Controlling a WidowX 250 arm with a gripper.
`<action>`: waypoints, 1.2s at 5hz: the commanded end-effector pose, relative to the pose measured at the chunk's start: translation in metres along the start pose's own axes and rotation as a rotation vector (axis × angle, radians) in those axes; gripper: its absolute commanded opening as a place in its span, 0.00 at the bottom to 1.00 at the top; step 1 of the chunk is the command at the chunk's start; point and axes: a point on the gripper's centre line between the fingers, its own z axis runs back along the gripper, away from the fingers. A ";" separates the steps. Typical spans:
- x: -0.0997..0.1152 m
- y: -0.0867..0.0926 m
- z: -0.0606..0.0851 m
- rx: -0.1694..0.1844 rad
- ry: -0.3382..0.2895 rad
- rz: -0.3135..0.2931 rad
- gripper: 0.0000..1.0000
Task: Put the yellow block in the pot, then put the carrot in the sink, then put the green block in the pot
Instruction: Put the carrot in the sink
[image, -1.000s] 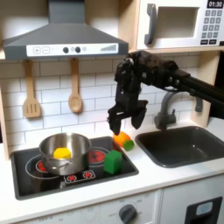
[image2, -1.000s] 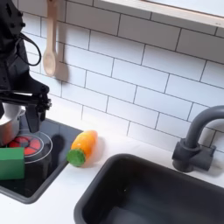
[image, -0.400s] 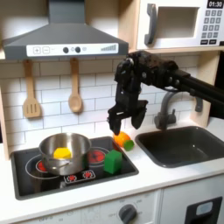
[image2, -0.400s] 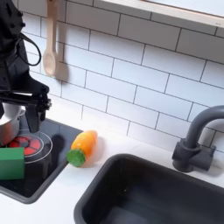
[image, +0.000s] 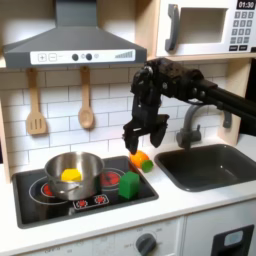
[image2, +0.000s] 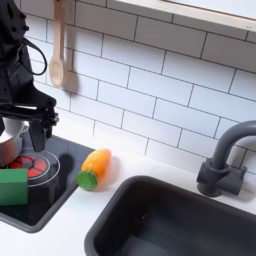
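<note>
The small bright yellow toy block (image: 70, 175) lies inside the shiny round steel pot (image: 52, 168), which stands on the black stovetop (image: 45, 205) at the first exterior view's left. The stubby orange toy carrot (image2: 94, 166) with its green tip lies on the white tabletop (image2: 62, 228) just off the stovetop's corner, between the stovetop and the dark grey rectangular sink (image2: 170, 222), its green tip pointing toward the near edge in the second exterior view. The small bright green toy block (image: 129, 184) sits on the stovetop, just in front of the carrot in the first exterior view and near the pot without touching it. The black end effector (image: 146, 133) hangs above the stovetop with its fingers spread apart and nothing between them. A dark curved faucet (image2: 225, 158) rises behind the sink. Two wooden utensils (image: 61, 103) hang on the white tiled wall above the pot.
</note>
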 end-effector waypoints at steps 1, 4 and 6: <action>0.000 0.000 0.000 0.000 0.002 0.000 1.00; 0.037 -0.009 -0.001 -0.014 -0.042 0.010 1.00; 0.053 -0.019 -0.022 -0.026 -0.010 0.008 1.00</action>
